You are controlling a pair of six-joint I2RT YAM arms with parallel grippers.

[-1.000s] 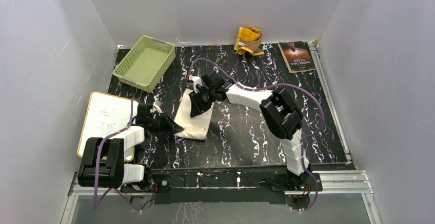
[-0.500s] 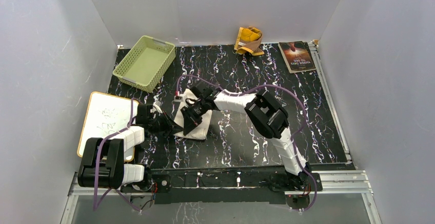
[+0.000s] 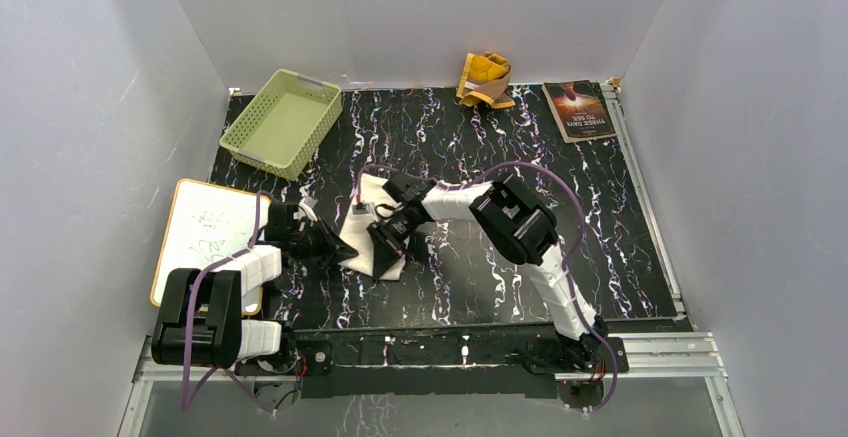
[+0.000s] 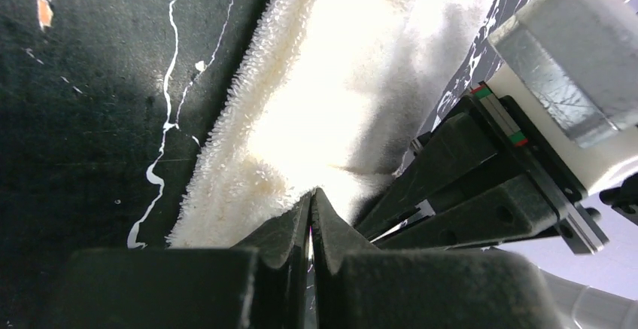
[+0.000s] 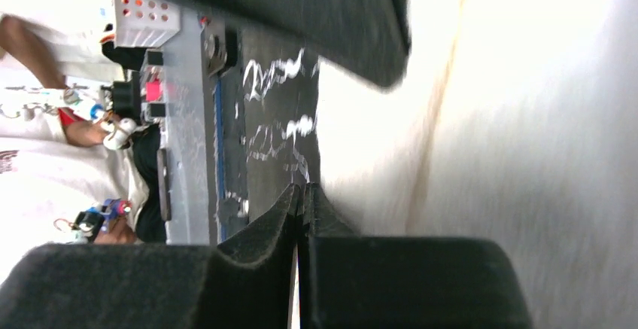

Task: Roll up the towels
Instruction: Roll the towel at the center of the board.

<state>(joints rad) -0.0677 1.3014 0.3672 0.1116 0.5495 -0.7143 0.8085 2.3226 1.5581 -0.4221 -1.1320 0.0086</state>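
Note:
The cream-white towel (image 3: 362, 213) lies mostly flat on the dark marbled table, left of centre; it fills the left wrist view (image 4: 338, 95) and the right side of the right wrist view (image 5: 527, 118). My left gripper (image 3: 347, 250) is shut, its tip (image 4: 311, 197) pressed against the towel's near-left edge, with no cloth visible between the jaws. My right gripper (image 3: 383, 247) is shut and lies low on top of the towel; its tip (image 5: 303, 191) touches the cloth's edge. The mustard-yellow towel (image 3: 485, 79) sits crumpled at the back wall, far from both grippers.
A pale green basket (image 3: 280, 122) stands at the back left. A whiteboard (image 3: 210, 237) lies at the left edge beside the left arm. A dark-covered book (image 3: 579, 109) rests at the back right. The right arm's cable loops over the table's middle.
The right gripper has shut and swept from the towel's far end toward the near edge. The towel now looks flatter at its near edge. The left gripper has stayed in place.

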